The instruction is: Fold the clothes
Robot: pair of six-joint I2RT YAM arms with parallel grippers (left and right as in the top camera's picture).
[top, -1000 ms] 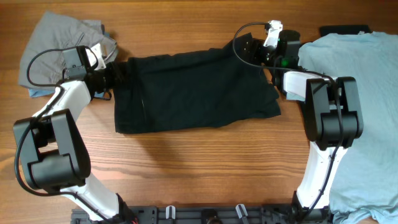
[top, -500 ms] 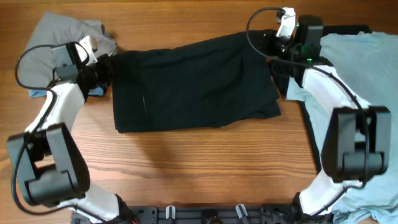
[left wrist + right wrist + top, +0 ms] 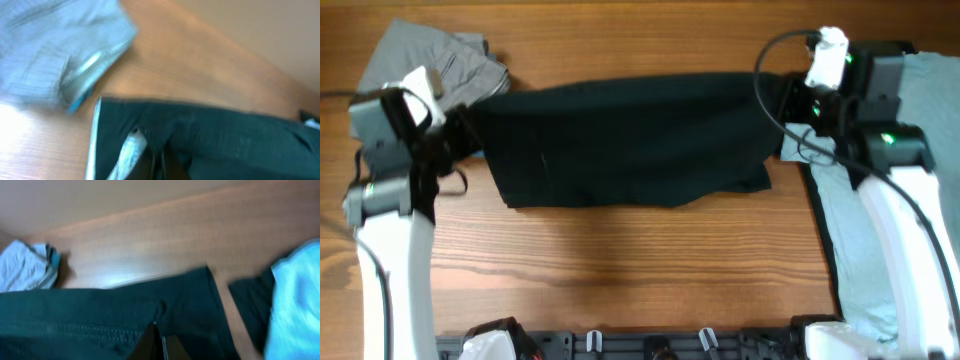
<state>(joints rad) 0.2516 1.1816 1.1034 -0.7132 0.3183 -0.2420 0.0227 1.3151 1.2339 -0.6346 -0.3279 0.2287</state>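
Observation:
A large black garment (image 3: 630, 140) of the clothes hangs stretched across the table's middle, its upper edge lifted and taut between both arms. My left gripper (image 3: 468, 128) is shut on its left upper corner, and my right gripper (image 3: 782, 100) is shut on its right upper corner. In the left wrist view the black garment (image 3: 215, 140) fills the lower frame, pinched in my left gripper (image 3: 161, 169). The right wrist view shows the black garment (image 3: 90, 320) bunched at my right gripper (image 3: 161, 347).
Folded grey and blue pieces (image 3: 425, 55) lie at the back left, close to my left arm. A pale blue T-shirt (image 3: 920, 230) is spread along the right side under my right arm. A dark rail (image 3: 650, 345) runs along the table's front edge.
Both grippers have shut on the black garment's far corners. The arms have risen and spread outward, pulling its upper edge taut and lifting it off the wood.

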